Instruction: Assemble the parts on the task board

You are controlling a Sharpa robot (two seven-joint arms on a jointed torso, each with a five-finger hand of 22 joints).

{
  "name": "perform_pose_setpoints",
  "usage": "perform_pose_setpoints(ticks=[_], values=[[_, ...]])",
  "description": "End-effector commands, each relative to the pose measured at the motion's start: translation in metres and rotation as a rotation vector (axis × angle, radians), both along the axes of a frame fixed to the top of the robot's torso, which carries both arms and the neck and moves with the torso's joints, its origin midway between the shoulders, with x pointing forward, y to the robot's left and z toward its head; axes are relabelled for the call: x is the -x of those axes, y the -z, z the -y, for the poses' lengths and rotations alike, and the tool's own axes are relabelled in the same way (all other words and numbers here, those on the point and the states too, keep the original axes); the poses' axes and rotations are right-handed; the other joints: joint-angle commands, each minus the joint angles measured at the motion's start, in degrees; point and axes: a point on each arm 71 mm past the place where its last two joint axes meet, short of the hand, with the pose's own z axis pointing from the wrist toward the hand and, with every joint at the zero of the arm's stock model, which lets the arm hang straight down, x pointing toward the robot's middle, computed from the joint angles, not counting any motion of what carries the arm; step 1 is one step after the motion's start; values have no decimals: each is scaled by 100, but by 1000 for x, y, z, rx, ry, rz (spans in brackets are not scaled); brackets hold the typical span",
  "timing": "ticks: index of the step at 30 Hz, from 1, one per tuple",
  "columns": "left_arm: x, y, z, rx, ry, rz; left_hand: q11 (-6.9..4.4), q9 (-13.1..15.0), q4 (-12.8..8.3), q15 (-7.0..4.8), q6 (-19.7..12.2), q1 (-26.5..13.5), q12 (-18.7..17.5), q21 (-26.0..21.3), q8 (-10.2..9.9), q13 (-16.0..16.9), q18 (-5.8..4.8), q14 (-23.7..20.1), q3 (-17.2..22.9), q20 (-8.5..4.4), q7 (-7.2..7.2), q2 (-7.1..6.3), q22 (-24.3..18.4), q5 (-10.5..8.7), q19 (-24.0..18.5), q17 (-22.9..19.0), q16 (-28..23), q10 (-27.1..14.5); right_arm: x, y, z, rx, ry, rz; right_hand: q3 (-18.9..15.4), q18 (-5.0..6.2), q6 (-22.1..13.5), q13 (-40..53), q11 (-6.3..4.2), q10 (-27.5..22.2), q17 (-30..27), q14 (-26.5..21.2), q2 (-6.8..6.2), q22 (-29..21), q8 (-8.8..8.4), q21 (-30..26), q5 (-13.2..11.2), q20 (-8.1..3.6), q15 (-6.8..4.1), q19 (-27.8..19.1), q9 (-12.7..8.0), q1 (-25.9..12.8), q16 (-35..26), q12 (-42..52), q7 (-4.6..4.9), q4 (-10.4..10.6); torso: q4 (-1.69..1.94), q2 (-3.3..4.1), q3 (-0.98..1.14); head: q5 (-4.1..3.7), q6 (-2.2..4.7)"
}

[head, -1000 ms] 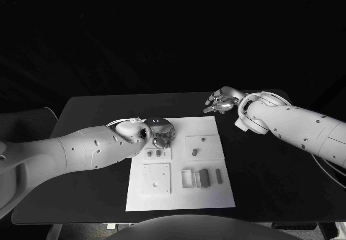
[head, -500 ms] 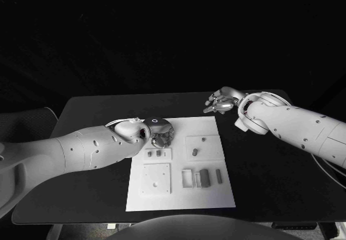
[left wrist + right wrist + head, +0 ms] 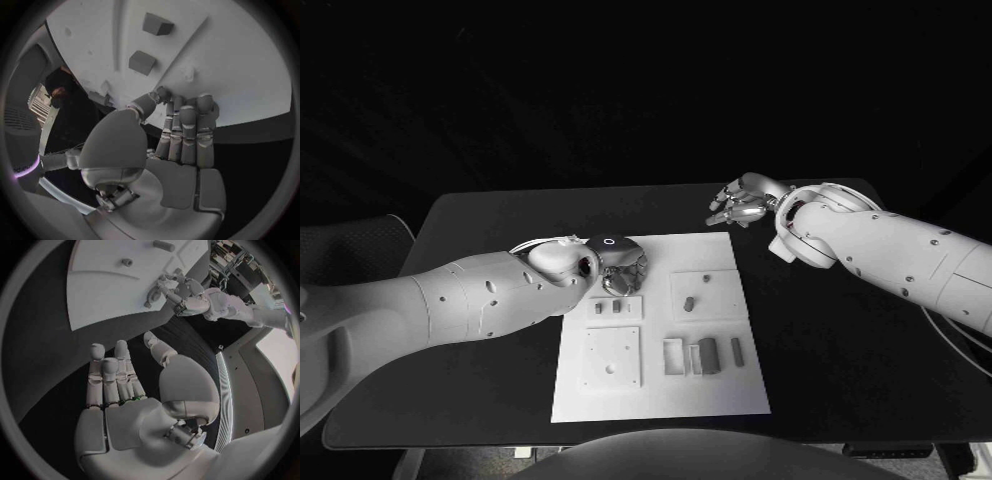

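From the head view I see the task board point(image 3: 661, 330) mid table point(image 3: 473, 215), with the left hand point(image 3: 620, 268) over its far-left corner. Left wrist view adds detail: fingers point(image 3: 187, 132) curled and close together, nothing held, tips just above the board, two small block parts point(image 3: 142, 62) just beyond them. Right hand point(image 3: 741, 202) hovers off the board's far-right corner, well apart; wrist view shows its fingers point(image 3: 109, 375) extended, empty. Head view: approx. eight parts on the board, too small to count for sure.

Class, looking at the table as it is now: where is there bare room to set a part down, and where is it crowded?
Free: black table between the task board and the right arm, and along the far edge. Crowded: the board's far left corner under the left hand, and the grey parts mid-board.
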Motion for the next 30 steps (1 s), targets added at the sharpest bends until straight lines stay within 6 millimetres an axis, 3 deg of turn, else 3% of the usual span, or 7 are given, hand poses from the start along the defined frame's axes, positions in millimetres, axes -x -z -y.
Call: perform_pose_setpoints(ticks=[1, 18, 24, 30], values=[[3, 4, 2, -12, 9, -28, -7, 1, 7, 1, 31, 39, 25, 33, 27, -1, 530, 56, 41, 2, 1, -8, 123, -10, 40, -7, 23, 22, 1, 0, -2, -3, -15, -5, 1, 88, 2, -9, -11, 25, -7, -8, 24, 60, 32, -25, 25, -7, -31, 5, 4, -24, -40, -4, 37, -33, 1, -1, 2, -7, 1], [5, 4, 5, 8, 12, -36, -3, -4, 61, 3, 17, -81, 17, 54, 2, 2, 517, 61, -9, -7, 13, -51, 119, -35, 42, -32, 34, 8, 1, 2, -2, -2, -14, -8, 3, 88, 2, -11, -12, 26, -7, -7, 25, 60, 32, -27, 25, -8, -31, 6, 4, -24, -40, -3, 37, -37, 3, 0, -1, -22, 2], [5, 4, 5, 6, 10, -38, -10, 0, 83, -4, 34, -71, 24, 59, 4, 7, 521, 62, 21, -15, 6, 22, 116, -25, 42, -43, 39, 22, 1, 2, -2, -2, -15, -8, 3, 88, 2, -12, -12, 26, -7, -7, 25, 60, 32, -27, 25, -8, -31, 6, 4, -24, -40, -3, 37, -38, 2, 2, -2, -26, 5], [5, 4, 4, 6, 8, -37, -18, 8, 134, -11, 73, -73, 35, 71, 13, 15, 511, 65, 73, -18, -7, 213, 116, -25, 40, -60, 52, 51, 1, 2, -2, -1, -12, -8, 3, 88, 2, -12, -12, 26, -7, -7, 25, 60, 33, -28, 25, -8, -32, 6, 4, -25, -40, -3, 37, -40, 3, 0, -1, -27, 3]])
